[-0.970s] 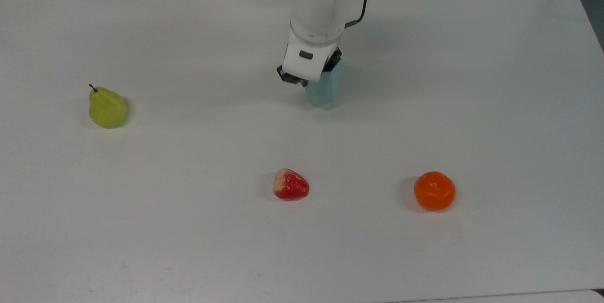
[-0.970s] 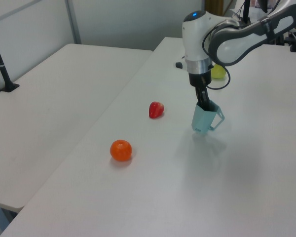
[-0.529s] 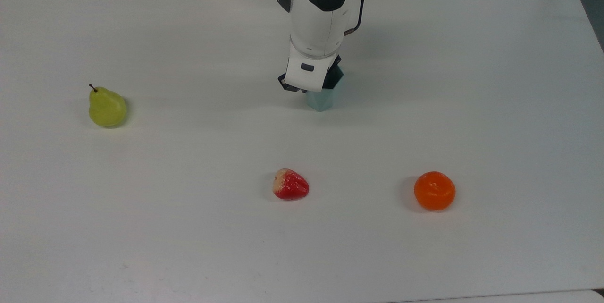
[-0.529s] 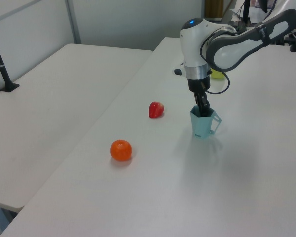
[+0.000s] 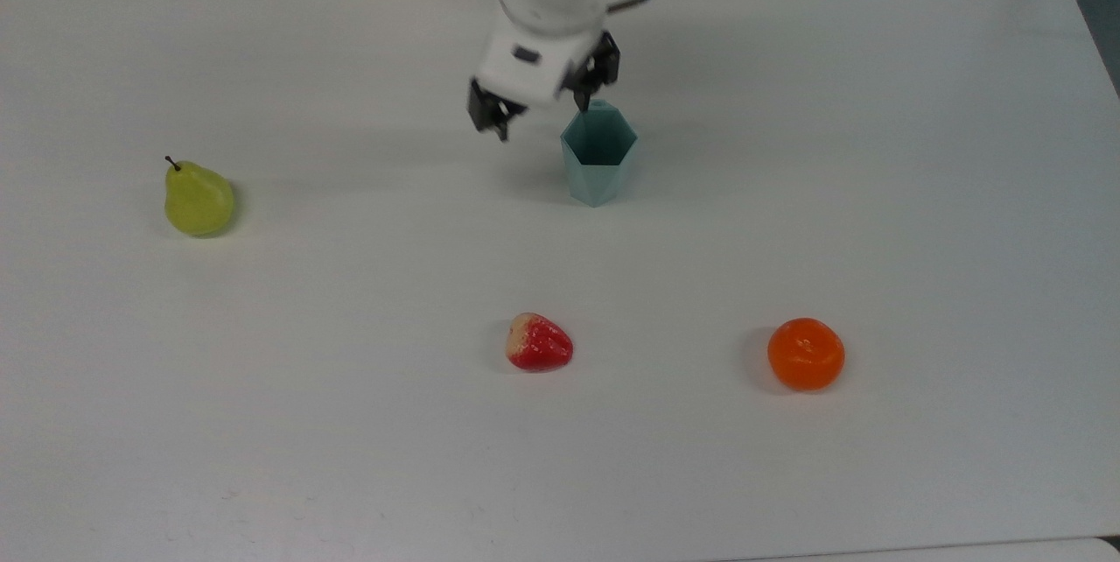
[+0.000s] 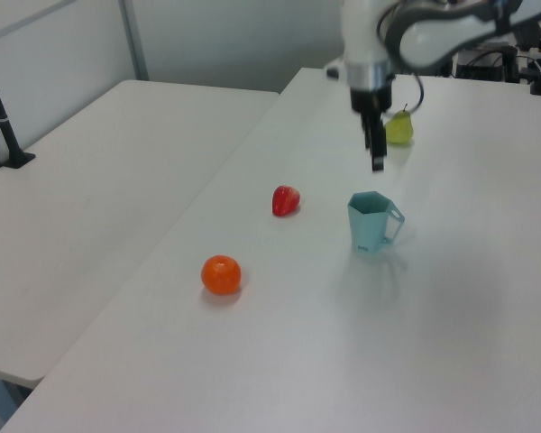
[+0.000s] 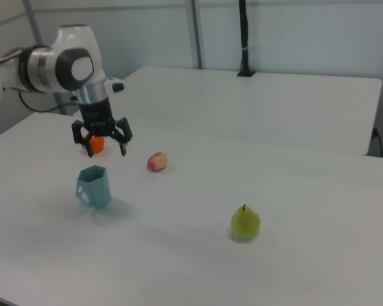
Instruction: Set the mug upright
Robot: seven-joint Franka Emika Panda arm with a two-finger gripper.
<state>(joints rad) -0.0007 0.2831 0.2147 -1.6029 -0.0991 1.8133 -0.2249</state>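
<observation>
Now that the gripper has let go and lifted away, the mug stands alone on the white table, mouth up. Half a second ago the fingers were down inside its rim; a second ago the cup hung tilted from them above the surface. The fingers are now spread wide and empty, above the mug and, in the top view, toward its far left, with clear air between them and the rim in the left and right views. To my eye the job is done: the cup rests flat on its base, and all that seems left is for the arm to clear off.

The mug is a pale blue-green, matte, cut in flat facets, with a six-sided rim and walls narrowing toward the base. Its angular handle sticks out to the left view's right. It sits in the far middle of the table in the top view, well apart from the fruit: the pear at the top view's left, the strawberry nearer the camera, and the orange to the near right.
</observation>
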